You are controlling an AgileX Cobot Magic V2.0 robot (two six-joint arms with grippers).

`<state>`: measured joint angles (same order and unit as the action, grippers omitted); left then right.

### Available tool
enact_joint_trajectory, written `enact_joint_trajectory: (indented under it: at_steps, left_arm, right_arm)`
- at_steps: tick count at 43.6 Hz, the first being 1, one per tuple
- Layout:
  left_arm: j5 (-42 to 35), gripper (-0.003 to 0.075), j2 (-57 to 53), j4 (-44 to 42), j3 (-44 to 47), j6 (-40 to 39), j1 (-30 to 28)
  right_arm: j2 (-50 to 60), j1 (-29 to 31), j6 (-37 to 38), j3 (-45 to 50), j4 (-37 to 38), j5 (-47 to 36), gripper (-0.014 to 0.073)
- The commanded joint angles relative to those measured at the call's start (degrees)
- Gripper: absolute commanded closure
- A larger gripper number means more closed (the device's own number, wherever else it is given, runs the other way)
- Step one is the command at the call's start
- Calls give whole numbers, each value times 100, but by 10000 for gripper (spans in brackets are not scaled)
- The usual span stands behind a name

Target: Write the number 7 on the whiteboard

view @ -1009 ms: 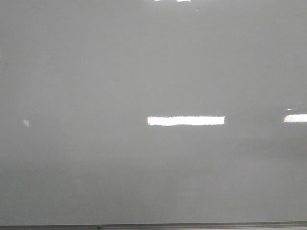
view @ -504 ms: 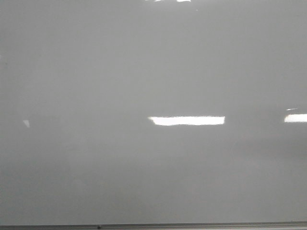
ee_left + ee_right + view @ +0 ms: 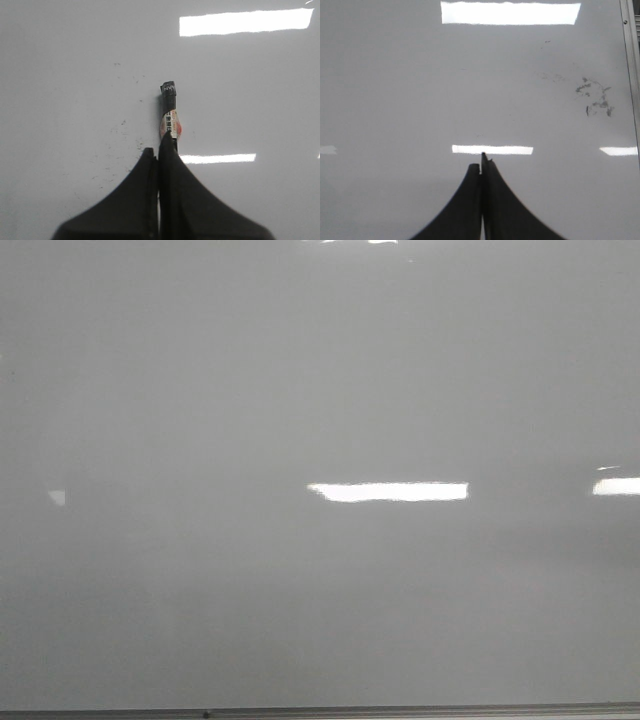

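Whiteboard [image 3: 200, 390] pale grey, glossy; marker [image 3: 170, 112] black w/ white-red label; fingers [image 3: 195, 205] black.

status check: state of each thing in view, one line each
whiteboard: no 7 drawn yet; faint grey smudges by its edge strip in the right wrist view.
marker: lying on the board beyond the left pincer's tips, not held.
left pincer: shut, holding nothing.
right pincer: shut, holding nothing.

1. I see a black marker [image 3: 169, 114] with a white and red label, its black end pointing away from me
2. Dark smudges [image 3: 594, 97] sit near a grey edge strip [image 3: 630, 75]
3. Small dark specks [image 3: 122, 125] lie scattered beside the marker
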<state>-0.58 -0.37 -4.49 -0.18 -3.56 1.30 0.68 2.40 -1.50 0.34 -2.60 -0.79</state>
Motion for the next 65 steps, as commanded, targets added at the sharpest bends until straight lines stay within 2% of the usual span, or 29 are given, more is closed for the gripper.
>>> enact_joint_trajectory:
  at_steps: [1,6,12,19,25,38,42,53,56,59,62,65]
  left_arm:
    - [-322,741,-72,80,-538,-37,22]
    - [127,741,-16,80,-1387,-37,22]
    - [1370,741,312,80,-2622,-37,22]
    - [2295,741,1022,80,-3792,-37,22]
    - [2827,741,1622,80,-4368,-37,22]
    - [3355,741,2528,93,-4195,-37,22]
    - [3433,741,2731,93,-4030,-37,22]
    - [3097,741,3221,176,-3487,-37,22]
    - [3023,739,3359,176,-3424,-37,22]
    - [2971,704,3522,176,-3426,0,22]
    - [2873,611,3709,176,-3426,59,22]
    - [2730,456,3928,202,-3426,74,22]
  right_arm:
    - [93,0,-20,-612,-3,-190,661]
    - [78,0,-20,-1383,-3,270,661]
    - [-169,0,-25,-2412,10,921,661]
    - [-796,0,-25,-3382,155,1594,661]
    - [-1528,0,-25,-3962,172,2263,661]
    - [-2718,0,-25,-4048,166,3315,661]
    - [-3052,0,-25,-4036,166,3419,661]
    - [-3861,0,-47,-4036,166,3531,654]
    - [-4004,0,-129,-4036,166,3531,613]
    - [-4123,0,-166,-4036,166,3536,515]
    - [-4219,0,-174,-4036,166,3530,368]
    - [-4301,0,-174,-4036,166,3525,191]
